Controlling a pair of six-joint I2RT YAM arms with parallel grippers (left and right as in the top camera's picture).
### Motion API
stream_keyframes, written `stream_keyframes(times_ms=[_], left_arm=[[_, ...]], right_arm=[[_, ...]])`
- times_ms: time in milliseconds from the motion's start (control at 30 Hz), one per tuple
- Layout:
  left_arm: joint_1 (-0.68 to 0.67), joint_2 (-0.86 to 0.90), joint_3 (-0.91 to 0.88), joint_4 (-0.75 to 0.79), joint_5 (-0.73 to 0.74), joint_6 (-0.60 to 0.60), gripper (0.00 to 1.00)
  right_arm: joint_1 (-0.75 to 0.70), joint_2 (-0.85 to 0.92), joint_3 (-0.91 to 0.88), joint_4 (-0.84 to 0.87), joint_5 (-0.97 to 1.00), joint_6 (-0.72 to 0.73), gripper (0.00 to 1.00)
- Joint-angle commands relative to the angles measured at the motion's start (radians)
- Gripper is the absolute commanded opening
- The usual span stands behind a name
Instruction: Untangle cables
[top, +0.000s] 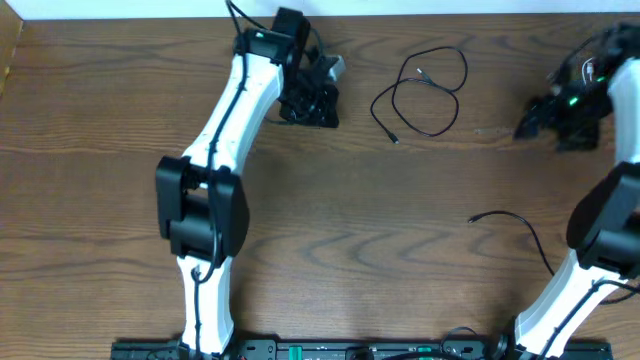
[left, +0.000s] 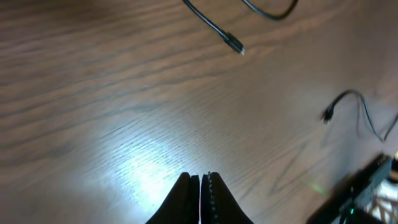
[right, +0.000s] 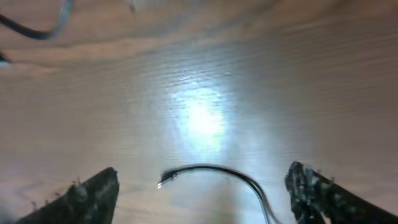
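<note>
On the brown wood-grain table (top: 350, 250), items listed by size:

1. Left arm (top: 225, 120), white shell with black joints, reaching from the near edge to the far side. Right arm (top: 600, 220), same build, at the right edge.
2. Left gripper (top: 310, 100), black, near the far edge. Its fingers (left: 214, 202) are pressed together and grasp nothing visible.
3. Right gripper (top: 540, 118), black, at far right. Its fingers (right: 84, 193) are spread wide and hold nothing.
4. Thin black cord in a loose loop (top: 462, 85), lying between the two grippers and apart from both. One small plug end (left: 234, 45) points towards the near side.
5. Second thin black cord (top: 515, 215), a single arc near the right arm. In the right wrist view its plug end (right: 163, 182) lies between the spread fingers, untouched.
</note>
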Motion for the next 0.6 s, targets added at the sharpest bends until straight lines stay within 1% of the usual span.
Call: stream_keyframes(times_ms=[0, 67, 167, 200, 333, 400, 500, 567], left_arm=[[0.006, 0.016, 0.003, 0.002, -0.079, -0.116, 0.09], [0.007, 0.016, 0.003, 0.011, -0.106, -0.156, 0.09], [0.01, 0.016, 0.003, 0.024, -0.188, -0.235, 0.09], [0.013, 0.016, 0.003, 0.026, -0.214, -0.263, 0.13], [0.027, 0.016, 0.003, 0.032, -0.235, -0.291, 0.13], [0.035, 0.016, 0.003, 0.031, -0.235, -0.291, 0.13], [0.047, 0.016, 0.003, 0.031, -0.235, -0.29, 0.13], [0.053, 0.016, 0.003, 0.032, -0.235, -0.291, 0.13]], right_arm=[[0.035, 0.01, -0.106, 0.043, 0.008, 0.024, 0.78], [0.056, 0.01, -0.143, 0.058, 0.008, 0.056, 0.75], [0.091, 0.007, -0.163, 0.05, 0.027, 0.129, 0.71], [0.105, 0.001, -0.169, 0.048, 0.07, 0.187, 0.7], [0.154, -0.055, -0.226, 0.049, 0.277, 0.431, 0.67], [0.18, -0.103, -0.293, 0.067, 0.343, 0.529, 0.63], [0.206, -0.19, -0.447, 0.158, 0.364, 0.599, 0.57], [0.208, -0.249, -0.555, 0.233, 0.348, 0.631, 0.48]])
